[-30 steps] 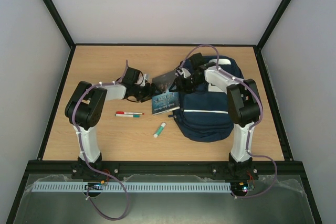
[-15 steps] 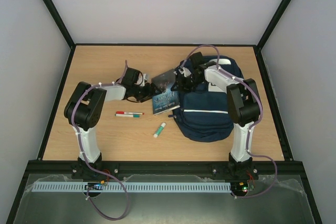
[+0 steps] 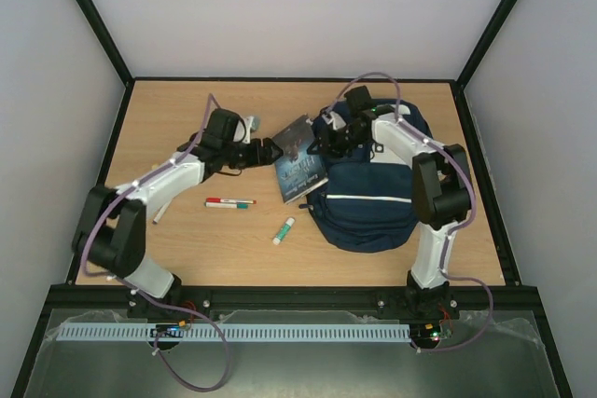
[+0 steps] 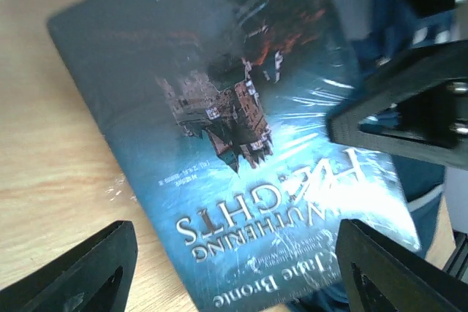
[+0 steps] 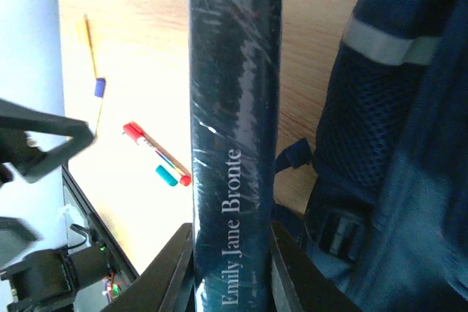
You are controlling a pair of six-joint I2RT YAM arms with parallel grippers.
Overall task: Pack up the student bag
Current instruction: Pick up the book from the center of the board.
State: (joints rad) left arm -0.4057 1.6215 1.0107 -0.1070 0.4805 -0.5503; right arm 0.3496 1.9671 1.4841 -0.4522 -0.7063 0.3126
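Navy student bag (image 3: pixel 368 207) sits beside right jaws clamping book (image 3: pixel 300 174).

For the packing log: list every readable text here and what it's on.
"Emily Jane Bronte": book spine.
"WUTHERING HEIGHTS": book cover, upside down, partly lost to glare.
"Jane Bronte": cover, first name cut off.
Cover's small print: too blurred to read.

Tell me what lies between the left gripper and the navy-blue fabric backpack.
The glossy dark-blue paperback book, clamped by the right gripper; the top view shows it.
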